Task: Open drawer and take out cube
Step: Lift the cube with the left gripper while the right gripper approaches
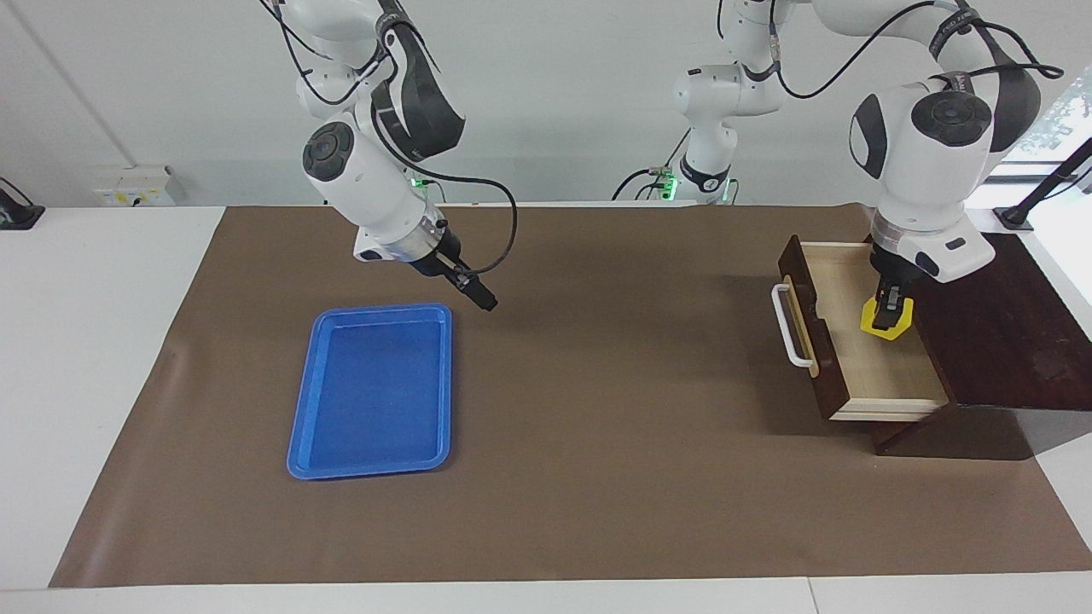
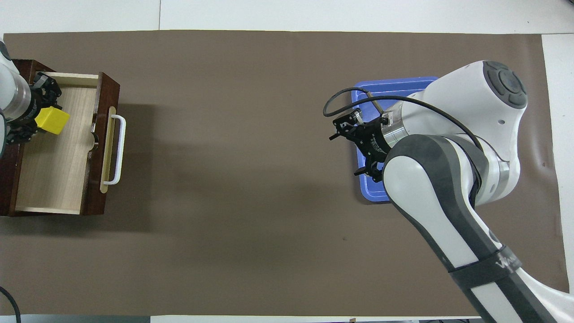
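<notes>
The dark wooden drawer (image 1: 870, 375) (image 2: 54, 170) stands pulled open, its white bar handle (image 1: 789, 328) (image 2: 117, 150) facing the middle of the table. My left gripper (image 1: 889, 311) (image 2: 38, 114) is shut on the small yellow cube (image 1: 887, 317) (image 2: 52, 120), which hangs tilted above the drawer's pale floor, over the part closest to the box. My right gripper (image 1: 482, 300) (image 2: 345, 150) hangs open and holds nothing. It is over the blue tray's edge on the drawer's side.
The blue tray (image 1: 375, 384) (image 2: 394, 87) lies on the brown mat toward the right arm's end, partly covered by the right arm in the overhead view. The dark wooden box (image 1: 1007, 333) sits at the left arm's end of the table.
</notes>
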Robot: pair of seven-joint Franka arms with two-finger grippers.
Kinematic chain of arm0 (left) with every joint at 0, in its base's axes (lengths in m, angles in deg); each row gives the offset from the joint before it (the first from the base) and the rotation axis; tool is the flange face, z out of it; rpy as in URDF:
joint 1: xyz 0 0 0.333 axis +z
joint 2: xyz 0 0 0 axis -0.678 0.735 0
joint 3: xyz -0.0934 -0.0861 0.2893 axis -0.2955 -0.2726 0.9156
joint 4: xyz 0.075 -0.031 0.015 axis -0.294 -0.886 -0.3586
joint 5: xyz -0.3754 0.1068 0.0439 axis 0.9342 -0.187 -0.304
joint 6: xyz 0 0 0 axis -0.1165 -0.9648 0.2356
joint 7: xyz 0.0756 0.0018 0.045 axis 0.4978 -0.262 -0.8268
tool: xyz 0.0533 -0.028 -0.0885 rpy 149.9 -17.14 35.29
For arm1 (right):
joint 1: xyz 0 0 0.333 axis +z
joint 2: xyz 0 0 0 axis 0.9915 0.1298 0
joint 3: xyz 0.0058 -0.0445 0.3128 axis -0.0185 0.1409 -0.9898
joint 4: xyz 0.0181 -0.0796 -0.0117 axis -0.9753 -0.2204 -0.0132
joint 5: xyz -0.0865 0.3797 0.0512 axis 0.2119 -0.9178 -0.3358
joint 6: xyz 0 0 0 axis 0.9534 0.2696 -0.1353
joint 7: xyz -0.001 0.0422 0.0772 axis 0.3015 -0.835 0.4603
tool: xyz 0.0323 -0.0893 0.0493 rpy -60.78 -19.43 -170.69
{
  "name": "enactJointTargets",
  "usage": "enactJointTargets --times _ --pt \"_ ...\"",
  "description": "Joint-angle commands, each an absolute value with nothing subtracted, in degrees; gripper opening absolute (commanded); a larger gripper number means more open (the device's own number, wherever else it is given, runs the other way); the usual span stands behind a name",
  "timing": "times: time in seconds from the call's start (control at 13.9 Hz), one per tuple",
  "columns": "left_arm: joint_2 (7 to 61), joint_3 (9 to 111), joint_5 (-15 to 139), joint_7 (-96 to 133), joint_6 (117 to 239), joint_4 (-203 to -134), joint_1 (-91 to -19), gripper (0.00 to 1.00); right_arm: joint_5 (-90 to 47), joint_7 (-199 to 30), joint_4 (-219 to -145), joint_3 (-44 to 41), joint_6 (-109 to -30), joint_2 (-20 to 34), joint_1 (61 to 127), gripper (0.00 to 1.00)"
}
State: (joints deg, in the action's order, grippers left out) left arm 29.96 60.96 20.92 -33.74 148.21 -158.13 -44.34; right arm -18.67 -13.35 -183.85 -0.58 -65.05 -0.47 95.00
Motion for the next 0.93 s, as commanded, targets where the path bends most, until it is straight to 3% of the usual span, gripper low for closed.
enactJointTargets --times 0.0,0.57,0.86 --pt "31.4 61.2 29.4 -34.0 140.0 -148.9 -44.7 0.0 -24.6 -7.9 -187.6 -0.5 -70.1 -1.1 98.2 1.0" --pt "31.3 60.9 32.9 -75.4 137.2 -147.9 -63.8 0.0 -34.7 -5.9 -187.9 -0.5 -70.5 2.7 98.4 1.0" --pt "32.3 60.9 34.4 -84.4 138.3 -148.1 -71.1 0.0 -37.6 -5.8 -187.2 -0.6 -70.9 4.9 100.5 1.0"
